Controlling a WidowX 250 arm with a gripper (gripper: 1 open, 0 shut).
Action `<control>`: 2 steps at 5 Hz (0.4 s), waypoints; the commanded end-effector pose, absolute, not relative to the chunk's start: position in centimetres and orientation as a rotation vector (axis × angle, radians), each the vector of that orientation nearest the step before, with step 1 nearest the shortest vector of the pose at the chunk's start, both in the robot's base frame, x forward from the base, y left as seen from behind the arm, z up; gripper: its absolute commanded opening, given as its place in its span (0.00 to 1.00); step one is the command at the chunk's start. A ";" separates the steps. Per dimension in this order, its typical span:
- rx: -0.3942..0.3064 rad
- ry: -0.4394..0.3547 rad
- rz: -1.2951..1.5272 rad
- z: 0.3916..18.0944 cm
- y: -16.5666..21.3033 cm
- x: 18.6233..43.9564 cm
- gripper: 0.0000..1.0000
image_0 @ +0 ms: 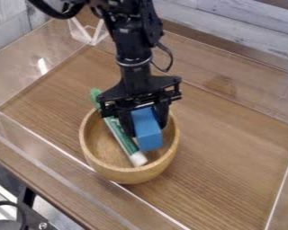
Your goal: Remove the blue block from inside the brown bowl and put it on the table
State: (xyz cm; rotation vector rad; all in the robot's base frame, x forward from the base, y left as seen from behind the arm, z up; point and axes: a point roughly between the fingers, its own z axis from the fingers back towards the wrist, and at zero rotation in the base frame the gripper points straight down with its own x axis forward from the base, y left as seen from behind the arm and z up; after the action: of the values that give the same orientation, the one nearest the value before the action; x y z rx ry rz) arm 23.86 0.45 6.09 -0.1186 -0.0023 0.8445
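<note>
The blue block (pixel 146 128) hangs between the fingers of my gripper (pixel 143 113), which is shut on it, lifted a little above the inside of the brown bowl (pixel 108 163). The bowl rests on the wood-grain table (pixel 230 117) near its front edge. The black arm comes down from the top of the view straight over the bowl. The block is tilted slightly, its lower end still over the bowl's hollow.
A white marker with a green cap (pixel 115 135) lies slanted inside the bowl, to the left of the block. Clear acrylic walls (pixel 39 148) run around the table's edges. Bare tabletop lies left and right of the bowl.
</note>
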 end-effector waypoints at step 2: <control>-0.154 -0.080 0.833 8.3 0.6 25.6 0.00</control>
State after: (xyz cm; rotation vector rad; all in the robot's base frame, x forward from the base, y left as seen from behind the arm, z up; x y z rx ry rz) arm 24.44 0.39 6.62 -0.1317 -0.0110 0.8331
